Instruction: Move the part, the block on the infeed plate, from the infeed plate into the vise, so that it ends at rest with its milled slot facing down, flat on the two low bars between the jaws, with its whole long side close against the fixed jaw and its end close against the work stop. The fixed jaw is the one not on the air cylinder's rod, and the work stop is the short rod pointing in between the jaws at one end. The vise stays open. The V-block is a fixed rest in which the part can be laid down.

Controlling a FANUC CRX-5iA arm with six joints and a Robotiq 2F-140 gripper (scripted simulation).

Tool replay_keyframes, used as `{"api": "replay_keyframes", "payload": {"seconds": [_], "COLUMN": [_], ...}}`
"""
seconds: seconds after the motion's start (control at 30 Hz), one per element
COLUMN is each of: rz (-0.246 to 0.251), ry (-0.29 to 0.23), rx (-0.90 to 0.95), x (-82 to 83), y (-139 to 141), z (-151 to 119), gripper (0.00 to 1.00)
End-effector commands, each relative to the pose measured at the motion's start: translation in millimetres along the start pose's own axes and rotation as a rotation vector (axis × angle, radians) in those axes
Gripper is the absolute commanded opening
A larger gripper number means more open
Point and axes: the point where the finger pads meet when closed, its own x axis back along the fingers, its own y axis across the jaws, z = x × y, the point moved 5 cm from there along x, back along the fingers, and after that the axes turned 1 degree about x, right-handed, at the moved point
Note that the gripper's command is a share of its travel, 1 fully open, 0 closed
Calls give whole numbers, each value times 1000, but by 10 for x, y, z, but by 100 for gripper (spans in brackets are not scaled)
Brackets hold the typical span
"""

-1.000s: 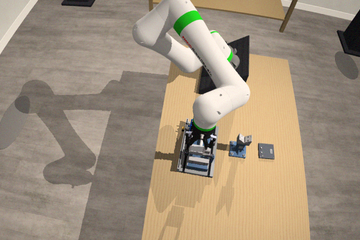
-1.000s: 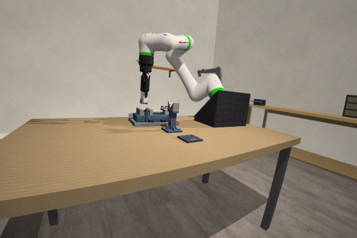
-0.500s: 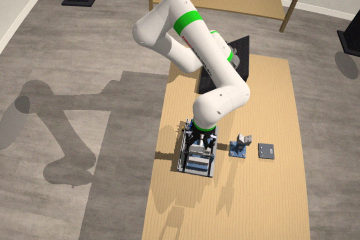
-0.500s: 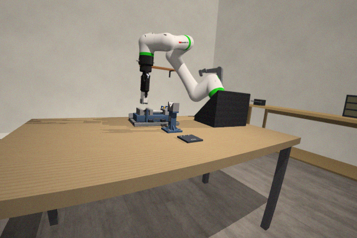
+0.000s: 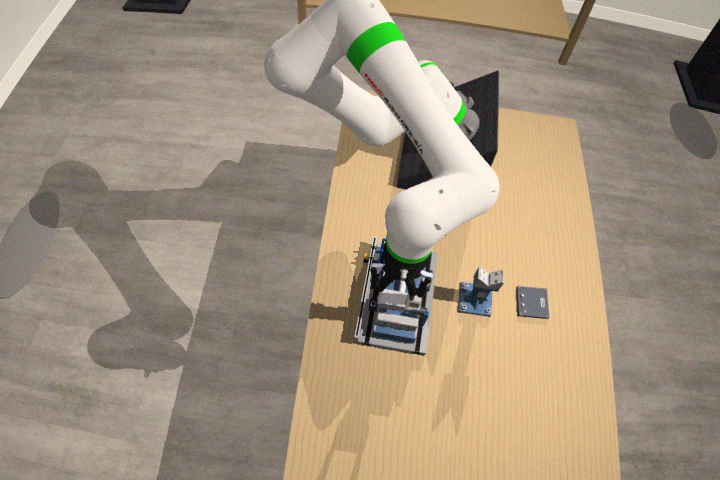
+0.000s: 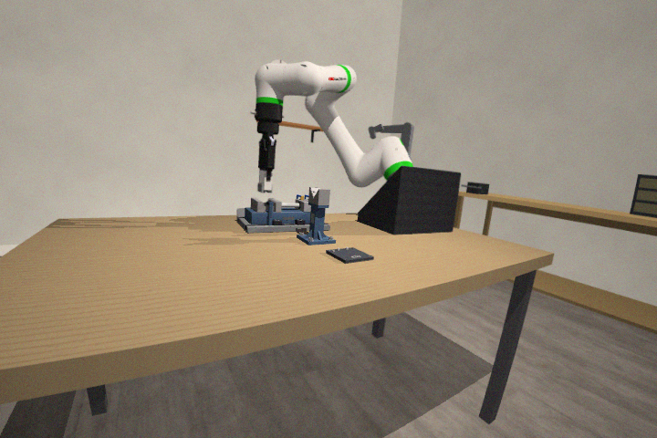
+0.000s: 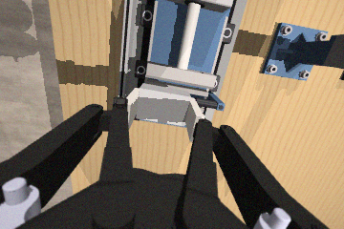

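Note:
My gripper hangs straight down over the near end of the vise and is shut on the part, a light grey block. The part hangs clear above the vise, its long side spanning from finger to finger. In the wrist view my gripper grips the block's two ends, and a recessed face shows between two raised lips. Below it lie the vise's blue bed and white cylinder rod. In the overhead view my gripper covers most of the vise. The infeed plate lies bare.
The V-block stands on its blue base just right of the vise; it also shows in the side view and its base shows in the wrist view. The infeed plate lies beyond it. The arm's black pedestal stands behind.

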Motion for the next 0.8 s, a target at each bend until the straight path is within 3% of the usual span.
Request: {"api": "replay_keyframes", "payload": {"seconds": [0.0, 0.77], "rz": [0, 0], "ry": [-1, -1], "rx": [0, 0], "x": [-4, -149], "y": [1, 1], "z": [-2, -2], "gripper": [0, 0]}}
